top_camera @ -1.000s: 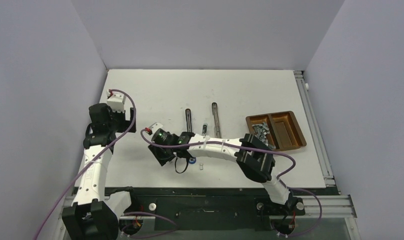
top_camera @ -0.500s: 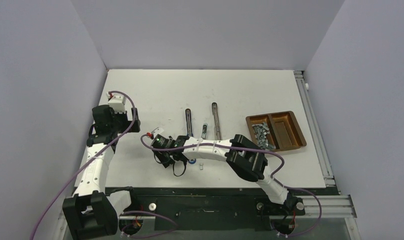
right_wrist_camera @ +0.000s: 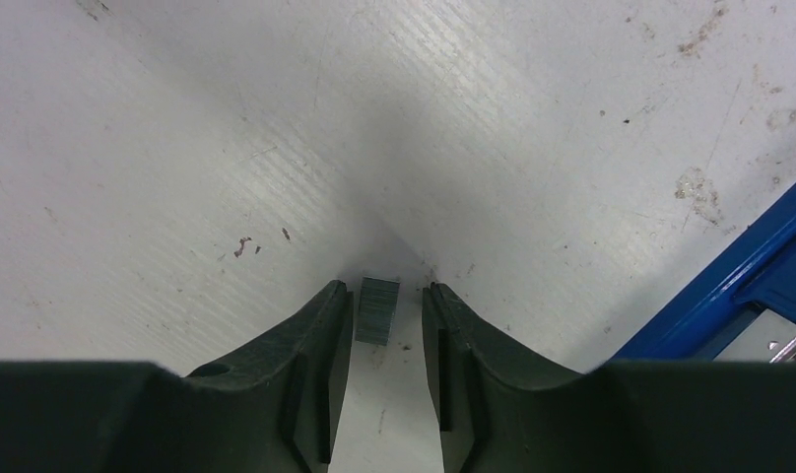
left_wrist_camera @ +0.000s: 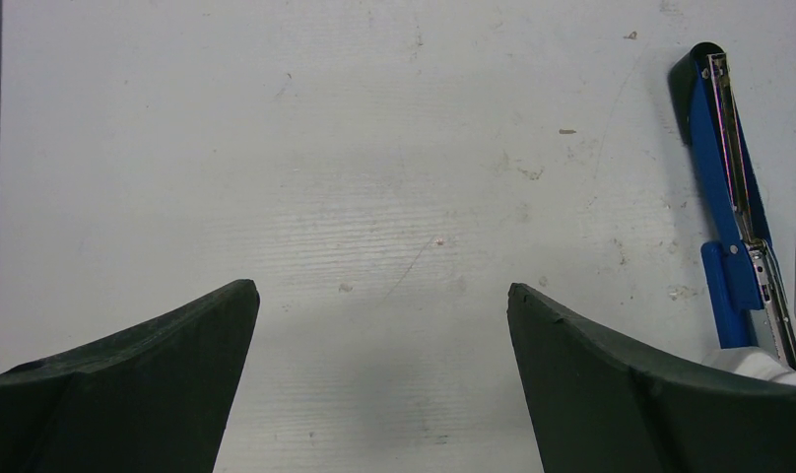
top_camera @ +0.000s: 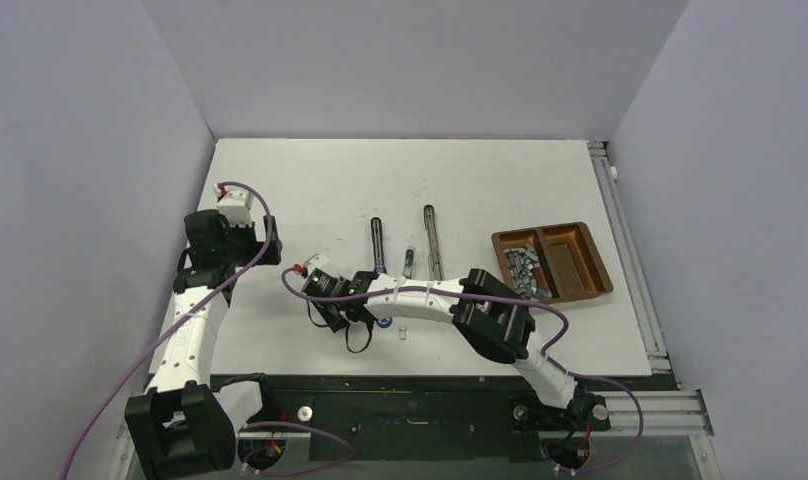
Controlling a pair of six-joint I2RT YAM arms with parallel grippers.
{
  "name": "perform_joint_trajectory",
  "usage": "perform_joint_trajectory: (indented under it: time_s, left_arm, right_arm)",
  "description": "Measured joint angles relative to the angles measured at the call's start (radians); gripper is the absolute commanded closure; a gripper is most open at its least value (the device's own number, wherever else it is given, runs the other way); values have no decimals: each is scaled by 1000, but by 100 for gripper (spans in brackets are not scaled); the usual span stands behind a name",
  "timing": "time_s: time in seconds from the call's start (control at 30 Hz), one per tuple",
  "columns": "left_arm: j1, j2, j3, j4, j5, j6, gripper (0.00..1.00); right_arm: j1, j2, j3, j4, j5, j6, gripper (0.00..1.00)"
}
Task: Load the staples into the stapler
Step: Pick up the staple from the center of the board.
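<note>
A short grey strip of staples [right_wrist_camera: 377,311] lies flat on the white table between the fingertips of my right gripper [right_wrist_camera: 387,288]. The jaws stand narrow but open, with a thin gap on the strip's left and a wider one on its right. The blue stapler [right_wrist_camera: 739,286] lies opened out just right of that gripper; its metal channel [left_wrist_camera: 734,148] faces up in the left wrist view. More staples [top_camera: 523,265] fill the left half of a brown tray [top_camera: 580,262]. My left gripper [left_wrist_camera: 382,291] hovers wide open over bare table, left of the stapler.
The stapler and another long tool [top_camera: 432,240] lie side by side at mid table, with a small grey piece [top_camera: 408,262] between them. A tiny white bit [top_camera: 403,333] lies near the front edge. Grey walls close in the table on three sides.
My right gripper's jaws have narrowed around the staple strip. The right arm shifted slightly left and settled low; the left arm moved a little, then held still, open.
</note>
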Motion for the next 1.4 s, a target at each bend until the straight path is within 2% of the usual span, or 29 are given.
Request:
perform_joint_trajectory:
  time_s: [0.73,0.97,1.13,1.4]
  left_arm:
    - [0,-6,0,-5,25,17,4]
    - [0,-6,0,-5,25,19,4]
    - [0,-6,0,-5,26,19,4]
    - [0,-6,0,-5,30,19,4]
  right_arm:
    - [18,45,69,-16,40,42,77]
    - [18,45,69,-18,49,50,77]
    - [18,45,69,-21,59,53,72]
    - [19,45,69,-24,72,61,74]
